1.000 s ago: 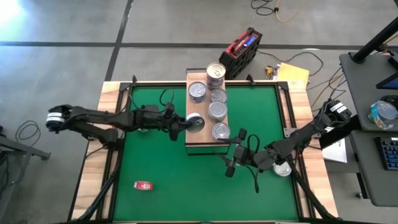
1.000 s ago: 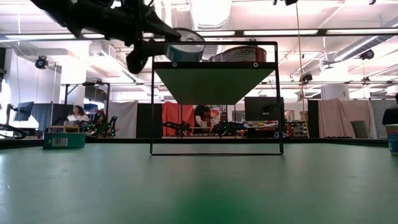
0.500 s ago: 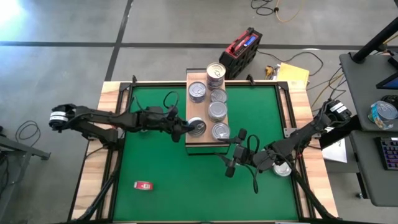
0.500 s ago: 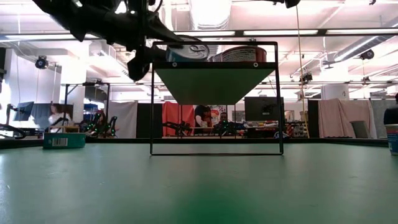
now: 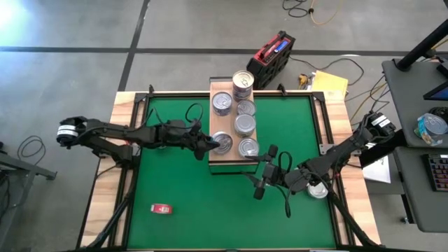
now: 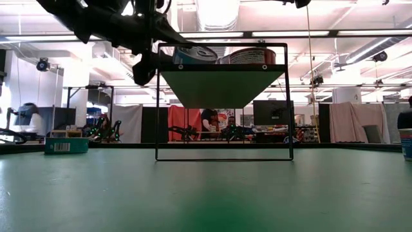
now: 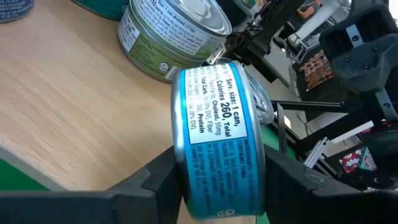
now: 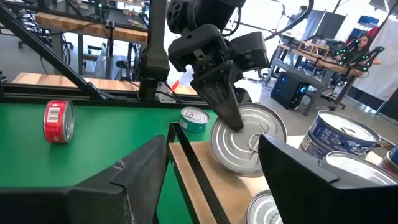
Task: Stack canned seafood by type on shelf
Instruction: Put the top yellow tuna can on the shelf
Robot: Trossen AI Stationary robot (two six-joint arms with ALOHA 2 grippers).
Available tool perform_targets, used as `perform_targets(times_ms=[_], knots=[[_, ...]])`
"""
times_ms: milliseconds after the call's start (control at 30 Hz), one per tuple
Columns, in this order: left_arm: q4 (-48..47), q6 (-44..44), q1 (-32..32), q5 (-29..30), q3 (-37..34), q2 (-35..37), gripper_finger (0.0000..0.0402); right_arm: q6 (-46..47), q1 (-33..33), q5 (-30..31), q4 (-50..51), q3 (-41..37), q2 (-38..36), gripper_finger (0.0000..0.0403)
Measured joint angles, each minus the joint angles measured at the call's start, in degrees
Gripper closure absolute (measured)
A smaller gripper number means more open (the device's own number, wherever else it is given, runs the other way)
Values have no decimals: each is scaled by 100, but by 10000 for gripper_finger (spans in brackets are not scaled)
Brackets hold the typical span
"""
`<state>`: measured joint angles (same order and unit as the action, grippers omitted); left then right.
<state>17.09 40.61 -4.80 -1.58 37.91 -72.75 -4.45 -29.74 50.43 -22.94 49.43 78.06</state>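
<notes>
The shelf [image 5: 214,120] is a light-wood board at the mat's far middle, and it carries several cans of seafood [image 5: 245,124]. A blue-labelled can with a silver lid [image 5: 223,143] lies at the shelf's near left part. My left gripper [image 5: 214,145] reaches it from the table's left and is opening on it. In the low view this can [image 6: 194,53] is tilted at the shelf's top. My right gripper [image 5: 262,175] hovers open off the shelf's near right corner with nothing between its fingers [image 8: 140,186]. My left gripper has the blue-labelled can's lid and bottom between its two fingers, one on each side. The fingers [image 7: 163,182] come nearly level from the table's left, slanting a little down. The can is tilted, its lid facing the table's right.
A two-can stack [image 5: 242,82] stands at the shelf's far end. One can [image 5: 318,190] sits on the mat under my right arm. A small red can lies on its side near the mat's near left. A teal can [image 8: 196,119] sits on the mat left of the shelf.
My left gripper has gone a little toward the table's right and down over the shelf, rolling its wrist. The can, held tilted above the shelf with its blue side showing, is now lower, at the shelf's top, still tilted.
</notes>
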Motion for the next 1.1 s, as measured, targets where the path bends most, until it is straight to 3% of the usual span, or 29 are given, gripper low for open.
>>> perform_targets(times_ms=[367,733,1100], knots=[[3,83,0,218,0,2,229,0,0,0,0,0,0,135],[-123,-58,0,251,274,9,155,0,0,0,3,0,0,137],[-1249,-448,0,263,812,9,143,86,-1,-2,79,0,0,142]])
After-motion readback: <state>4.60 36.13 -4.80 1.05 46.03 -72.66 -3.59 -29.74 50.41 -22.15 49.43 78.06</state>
